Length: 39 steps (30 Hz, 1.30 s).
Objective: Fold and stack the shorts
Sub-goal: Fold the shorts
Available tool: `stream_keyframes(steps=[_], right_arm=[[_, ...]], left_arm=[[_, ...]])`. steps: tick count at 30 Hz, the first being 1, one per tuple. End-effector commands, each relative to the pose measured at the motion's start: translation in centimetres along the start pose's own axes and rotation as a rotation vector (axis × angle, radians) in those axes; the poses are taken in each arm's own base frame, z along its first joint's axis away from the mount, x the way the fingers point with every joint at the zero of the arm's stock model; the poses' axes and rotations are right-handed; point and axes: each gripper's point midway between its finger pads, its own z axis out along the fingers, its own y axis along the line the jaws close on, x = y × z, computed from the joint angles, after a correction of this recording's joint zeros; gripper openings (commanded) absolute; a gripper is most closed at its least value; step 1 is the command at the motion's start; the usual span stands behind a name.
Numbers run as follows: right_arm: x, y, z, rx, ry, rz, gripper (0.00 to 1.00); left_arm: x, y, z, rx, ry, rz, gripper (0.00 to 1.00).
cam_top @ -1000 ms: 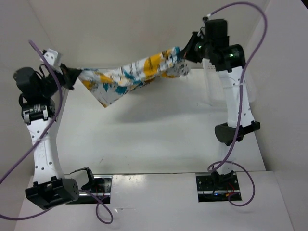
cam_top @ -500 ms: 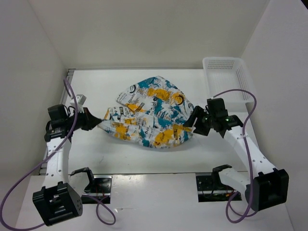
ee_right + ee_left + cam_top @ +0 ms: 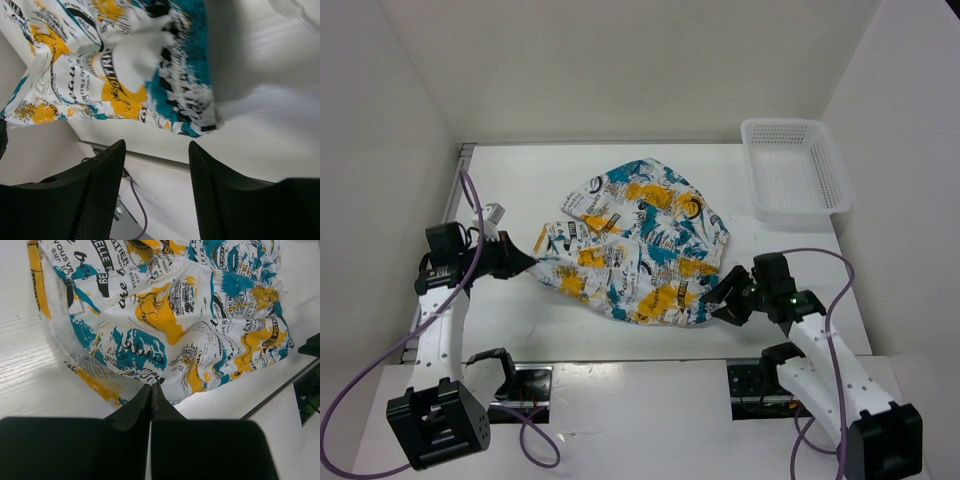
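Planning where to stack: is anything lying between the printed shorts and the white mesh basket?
Nothing: the top view shows only bare white tabletop between the white fabric shorts splashed yellow and teal and the white plastic mesh basket.

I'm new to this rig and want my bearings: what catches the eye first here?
The bright splash-printed shorts lie rumpled mid-table. The left gripper pinches their left edge, while the right gripper stands open just off their near right corner. A white mesh basket sits at the far right.

Plain white walls (image 3: 620, 70) enclose a white table (image 3: 520, 170).
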Motion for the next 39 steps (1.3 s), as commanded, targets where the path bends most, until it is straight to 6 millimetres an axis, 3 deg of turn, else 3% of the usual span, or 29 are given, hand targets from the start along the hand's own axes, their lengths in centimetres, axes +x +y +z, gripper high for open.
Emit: stream_keyframes(steps=[1, 9, 12, 16, 28, 34, 37, 39], right_arm=[[1.1, 0.0, 0.1, -0.079, 0.005, 0.105, 0.59], [2.7, -2.3, 1.3, -0.134, 0.02, 0.197, 0.54], [2.4, -2.5, 1.3, -0.17, -0.023, 0.219, 0.53], [1.8, -1.2, 1.0, -0.237, -0.068, 0.23, 0.49], [1.0, -4.2, 3.3, -0.031, -0.126, 0.192, 0.51], [0.2, -3.9, 4.4, -0.01, -0.136, 0.18, 0.49], [-0.3, -3.9, 5.2, 0.002, -0.15, 0.175, 0.41], [-0.3, -3.3, 5.5, 0.018, -0.147, 0.159, 0.23]], left_arm=[[-0.3, -0.6, -0.1, 0.023, -0.006, 0.045, 0.0], [-0.7, -0.6, 0.1, 0.033, 0.008, 0.029, 0.0], [-0.9, -0.8, 0.3, 0.041, 0.013, 0.034, 0.0], [-1.2, -0.9, 0.5, 0.048, 0.019, 0.038, 0.0], [-2.0, -1.4, 0.9, 0.069, 0.032, 0.053, 0.0], [-2.8, -1.4, 0.9, 0.069, 0.02, 0.065, 0.0], [-3.0, -1.4, 1.0, 0.069, 0.02, 0.065, 0.0], [-3.5, -1.3, 1.0, 0.068, 0.012, 0.073, 0.0]])
